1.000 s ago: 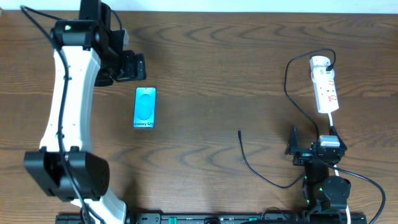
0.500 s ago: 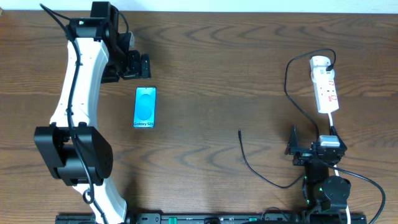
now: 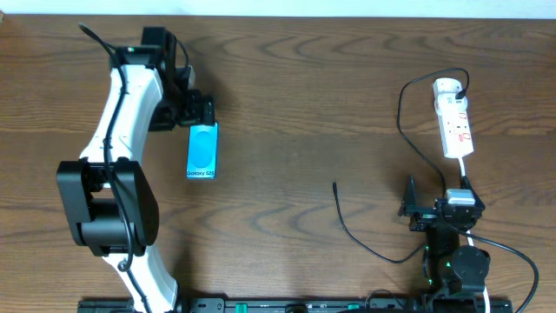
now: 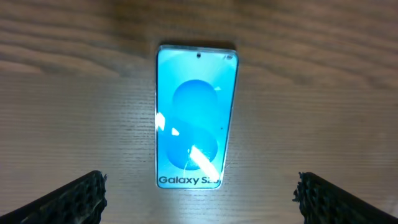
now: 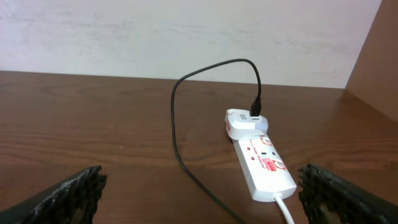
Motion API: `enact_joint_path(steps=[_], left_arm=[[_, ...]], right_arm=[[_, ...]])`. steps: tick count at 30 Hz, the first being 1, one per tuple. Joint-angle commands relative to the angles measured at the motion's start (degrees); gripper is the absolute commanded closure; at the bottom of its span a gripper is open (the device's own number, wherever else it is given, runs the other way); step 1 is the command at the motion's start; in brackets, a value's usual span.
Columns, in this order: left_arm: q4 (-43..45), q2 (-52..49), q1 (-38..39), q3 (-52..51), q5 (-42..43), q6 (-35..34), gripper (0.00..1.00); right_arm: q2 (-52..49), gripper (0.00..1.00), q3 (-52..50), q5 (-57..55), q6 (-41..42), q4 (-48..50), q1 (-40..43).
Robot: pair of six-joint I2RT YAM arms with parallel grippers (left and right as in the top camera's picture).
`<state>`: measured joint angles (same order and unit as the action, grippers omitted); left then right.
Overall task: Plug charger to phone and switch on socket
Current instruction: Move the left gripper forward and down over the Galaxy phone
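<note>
- Holding that phone [image 4: 194,115] looks tricky: flat, hard, slippery glass. Pinch its long edges.
- Where is it?
- Upper left from above, by the left claw [image 4: 199,190], spread wide. The right claw [image 5: 199,193] is wide too.
- And the charger [image 3: 336,200]?
- Thin, probably floppy. Only the top view shows its tip; the right wrist shows the socket [image 5: 261,158].

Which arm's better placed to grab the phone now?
Left. The open left gripper hovers right over the phone; the right gripper sits far across the table, near the socket.
</note>
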<state>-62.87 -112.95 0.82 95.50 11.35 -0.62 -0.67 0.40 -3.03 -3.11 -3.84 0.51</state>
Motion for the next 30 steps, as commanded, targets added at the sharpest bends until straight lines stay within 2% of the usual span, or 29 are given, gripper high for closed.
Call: enact_joint_path(steps=[1, 18, 30], left_arm=[[2.86, -0.55, 1.14, -4.61, -2.21, 0.28, 0.02], [14.51, -0.55, 2.54, -17.66, -5.18, -2.29, 0.02], [15.76, -0.55, 2.54, -18.43, -5.01, -2.29, 0.02]], right_arm=[[0.35, 0.01, -0.11, -0.22, 0.90, -0.24, 0.26], [0.35, 0.01, -0.11, -0.22, 0.90, -0.24, 0.26], [0.35, 0.01, -0.09, -0.22, 0.90, -0.24, 0.26]])
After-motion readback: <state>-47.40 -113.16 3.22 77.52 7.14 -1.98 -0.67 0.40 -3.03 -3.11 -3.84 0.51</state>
